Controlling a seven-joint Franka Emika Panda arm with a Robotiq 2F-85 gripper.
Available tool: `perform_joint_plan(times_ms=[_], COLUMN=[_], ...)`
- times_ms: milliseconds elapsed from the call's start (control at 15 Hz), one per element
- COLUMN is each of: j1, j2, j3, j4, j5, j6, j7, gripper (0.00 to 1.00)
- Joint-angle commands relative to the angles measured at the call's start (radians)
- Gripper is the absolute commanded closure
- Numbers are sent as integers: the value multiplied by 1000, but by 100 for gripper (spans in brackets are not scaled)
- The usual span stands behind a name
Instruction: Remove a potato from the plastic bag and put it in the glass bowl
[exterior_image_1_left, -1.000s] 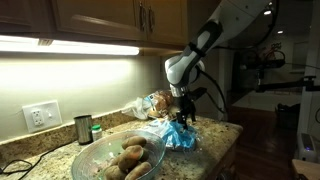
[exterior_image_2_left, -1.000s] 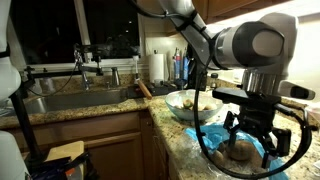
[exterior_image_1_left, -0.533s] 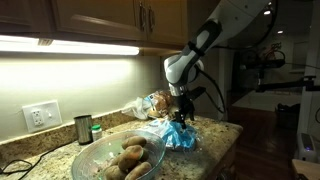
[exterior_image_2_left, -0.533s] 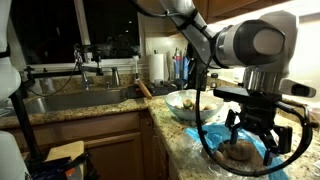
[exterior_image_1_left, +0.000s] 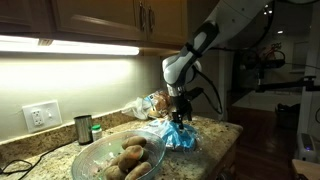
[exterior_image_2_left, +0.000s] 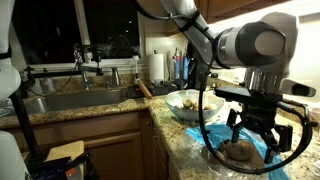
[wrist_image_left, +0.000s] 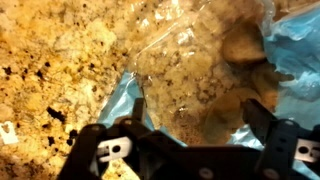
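A: State of the hand (exterior_image_1_left: 181, 118)?
B: Released. Fingers spread wide, nothing between them. It hangs just over the plastic bag (wrist_image_left: 190, 70).
A: Where is the bag?
B: Toward the end of the counter (wrist_image_left: 50, 70), on speckled granite. Crinkly, shiny clear film with blue patches. A brown rounded potato (wrist_image_left: 245, 45) shows through.
A: And the glass bowl (exterior_image_1_left: 82, 157)?
B: Just beside the bag, by the counter's front edge. Wide, round, clear, thin rim. Lumpy tan potatoes (exterior_image_1_left: 130, 157) inside.

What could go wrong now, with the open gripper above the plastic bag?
1. The gripper may pinch only the plastic bag and lift it whole, because film seems to cover the potato.
2. That potato lies off centre in the wrist view, so the jaws might miss it.
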Motion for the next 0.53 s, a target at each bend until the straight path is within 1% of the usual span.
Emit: perform_joint_plan(times_ms=[0,467], j1=[2,-1], j2=[16,34], j3=[4,15], j4=[14,20], j5=[14,23], j6=[17,21], j7=[8,2], gripper=[0,0])
